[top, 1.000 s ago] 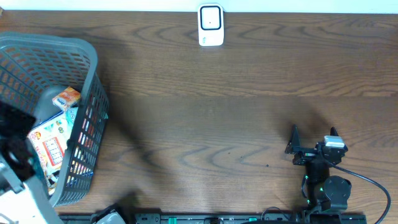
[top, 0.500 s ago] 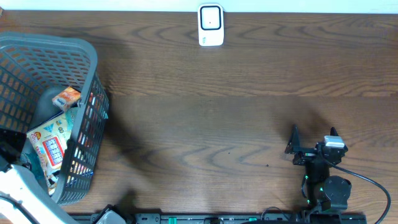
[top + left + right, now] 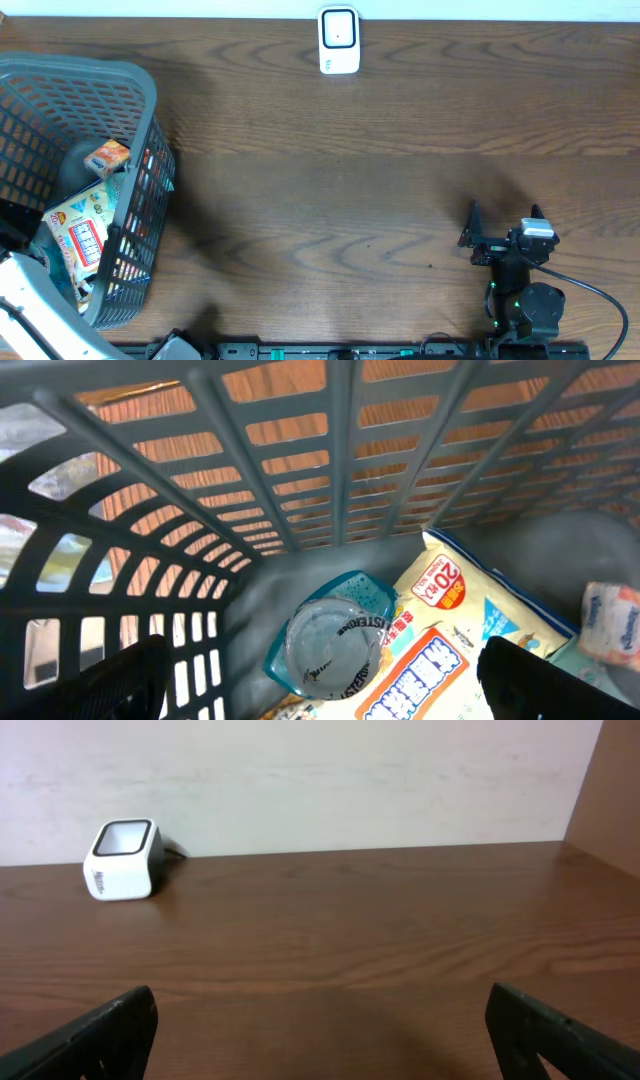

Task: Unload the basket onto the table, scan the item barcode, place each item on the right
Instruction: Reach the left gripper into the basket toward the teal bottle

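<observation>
All the stuff to scan is sitting down in the grey plastic basket (image 3: 100, 75) at the left end of the table (image 3: 350, 170). The biggest item is a colourful printed snack bag (image 3: 78, 235). It's lying face up on the basket floor toward the near end, with a red circle marked 20 near one corner. Right at its edge there's a round clear-topped container (image 3: 330, 645) with a black lettered band, resting on something teal that I can't make out. A small orange packet (image 3: 106, 157) lies just past the bag on the far side, next to the bare grey basket floor.

The left tool (image 3: 322, 660) hangs looking down into the basket, right above that round container. Its fingers (image 3: 120, 680) are spread wide apart with nothing between them, and they're not touching any item. From above only the white arm link (image 3: 35, 315) shows, at the near left corner beside the basket, and the tool's fingers are out of view past the left edge.

The barcode scanner (image 3: 339, 40) is a little white box with a dark window. It stands at the far edge of the table about mid-width, well apart from the basket, right by the pale wall (image 3: 320, 770).

The right tool (image 3: 320, 1005) is over on the near right side, low over bare wood. Its fingers are spread wide too and it's empty. It points toward the far wall, with the scanner off to its left.
</observation>
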{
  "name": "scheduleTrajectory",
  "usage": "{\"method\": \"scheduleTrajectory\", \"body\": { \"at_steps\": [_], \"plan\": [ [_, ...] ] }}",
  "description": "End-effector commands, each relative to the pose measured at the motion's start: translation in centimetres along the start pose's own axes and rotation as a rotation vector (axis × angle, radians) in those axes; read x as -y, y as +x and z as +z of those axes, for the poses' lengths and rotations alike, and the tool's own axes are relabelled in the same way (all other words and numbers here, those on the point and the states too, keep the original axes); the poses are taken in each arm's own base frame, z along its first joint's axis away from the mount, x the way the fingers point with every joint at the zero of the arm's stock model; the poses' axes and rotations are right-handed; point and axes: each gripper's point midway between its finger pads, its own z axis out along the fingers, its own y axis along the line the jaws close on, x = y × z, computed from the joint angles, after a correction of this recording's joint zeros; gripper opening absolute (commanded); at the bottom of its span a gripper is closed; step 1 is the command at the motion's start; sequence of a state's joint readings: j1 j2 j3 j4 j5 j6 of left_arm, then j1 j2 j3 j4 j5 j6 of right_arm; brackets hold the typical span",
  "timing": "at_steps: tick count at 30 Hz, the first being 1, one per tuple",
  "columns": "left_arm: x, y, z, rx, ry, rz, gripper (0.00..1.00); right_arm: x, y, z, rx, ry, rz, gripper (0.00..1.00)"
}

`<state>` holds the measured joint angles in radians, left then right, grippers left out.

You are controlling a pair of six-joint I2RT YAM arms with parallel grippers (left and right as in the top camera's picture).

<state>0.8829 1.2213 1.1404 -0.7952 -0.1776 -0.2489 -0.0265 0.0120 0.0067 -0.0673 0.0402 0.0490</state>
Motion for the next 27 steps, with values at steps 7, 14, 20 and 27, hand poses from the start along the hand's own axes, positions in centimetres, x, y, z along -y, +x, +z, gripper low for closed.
{"method": "scheduleTrajectory", "body": {
  "at_steps": [7,14,20,27],
  "plan": [
    [0.0,0.1,0.2,-0.004,0.003,0.104,0.98,0.0,0.0,0.0,0.000,0.000,0.006,0.99],
    [0.2,0.0,0.4,0.000,0.013,0.212,0.98,0.0,0.0,0.0,0.000,0.000,0.006,0.99],
    [0.3,1.3,1.7,-0.056,0.008,0.250,0.98,0.0,0.0,0.0,0.000,0.000,0.006,0.99],
    [0.5,2.6,4.0,-0.142,-0.002,0.273,0.98,0.0,0.0,0.0,0.000,0.000,0.006,0.99]
  ]
}}
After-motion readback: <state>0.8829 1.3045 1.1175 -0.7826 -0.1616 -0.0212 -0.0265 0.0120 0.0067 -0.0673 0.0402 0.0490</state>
